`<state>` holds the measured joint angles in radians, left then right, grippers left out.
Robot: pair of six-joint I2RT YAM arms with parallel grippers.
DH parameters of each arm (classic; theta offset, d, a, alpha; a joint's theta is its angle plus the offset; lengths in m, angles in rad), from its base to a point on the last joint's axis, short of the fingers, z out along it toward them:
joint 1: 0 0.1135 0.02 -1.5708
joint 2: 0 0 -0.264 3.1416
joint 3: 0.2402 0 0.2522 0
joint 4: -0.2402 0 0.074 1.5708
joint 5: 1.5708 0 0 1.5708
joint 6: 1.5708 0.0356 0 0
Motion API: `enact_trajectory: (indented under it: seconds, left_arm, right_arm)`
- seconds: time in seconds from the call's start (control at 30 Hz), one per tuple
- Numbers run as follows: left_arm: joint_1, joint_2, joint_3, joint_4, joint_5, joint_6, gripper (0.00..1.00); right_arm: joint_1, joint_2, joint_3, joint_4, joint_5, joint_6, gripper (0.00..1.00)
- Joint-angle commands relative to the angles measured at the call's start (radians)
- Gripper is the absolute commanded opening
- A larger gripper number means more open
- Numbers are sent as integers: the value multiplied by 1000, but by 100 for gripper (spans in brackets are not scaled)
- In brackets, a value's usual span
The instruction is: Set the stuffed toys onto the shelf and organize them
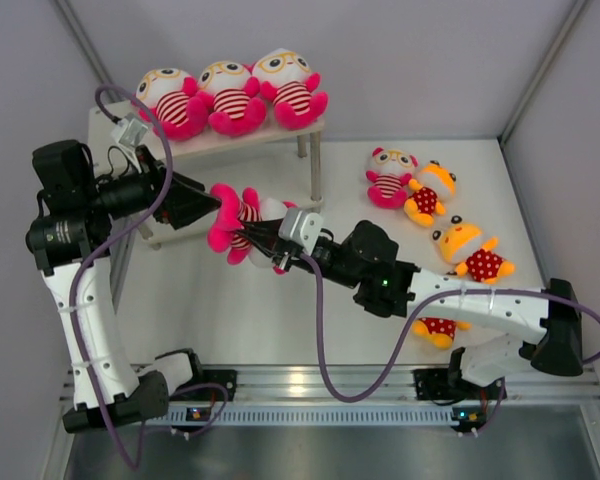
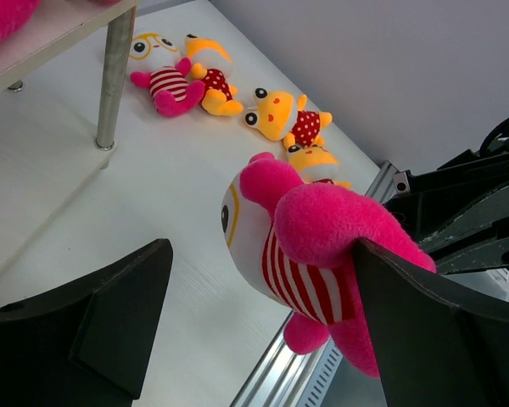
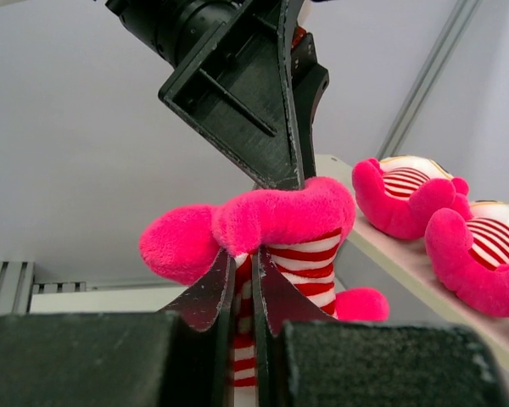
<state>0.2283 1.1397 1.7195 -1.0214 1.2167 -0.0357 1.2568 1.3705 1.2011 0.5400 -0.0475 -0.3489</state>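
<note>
My right gripper (image 1: 265,240) is shut on the red-white striped body of a pink-limbed stuffed toy (image 1: 230,222) and holds it in the air in front of the shelf (image 1: 220,141); the right wrist view shows its jaws pinching the stripes (image 3: 248,288). My left gripper (image 1: 212,205) is open around the same toy (image 2: 297,246), whose pink limb rests against one finger (image 2: 433,322). Three striped toys (image 1: 230,95) sit in a row on the shelf's top board. On the table to the right lie a striped toy (image 1: 388,177) and three orange toys (image 1: 427,192), one partly under my right arm.
The shelf's silver leg (image 2: 114,76) stands on its lower board near the held toy. Two of the shelf toys (image 3: 407,195) show close on the right in the right wrist view. Grey walls enclose the table; a metal rail (image 1: 310,385) runs along the near edge.
</note>
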Motion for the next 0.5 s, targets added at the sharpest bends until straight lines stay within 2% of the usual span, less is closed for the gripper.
enact_trajectory:
  seconds: [0.0, 0.2, 0.47]
  left_arm:
    - [-4, 12, 78, 14, 63, -32, 93]
    - [-6, 45, 85, 15, 69, -87, 87]
    - [-14, 32, 51, 12, 24, -73, 89]
  right_arm:
    - [35, -17, 23, 35, 1, -16, 0]
    - [33, -25, 12, 34, 34, -30, 0]
    - [32, 8, 55, 32, 18, -32, 0]
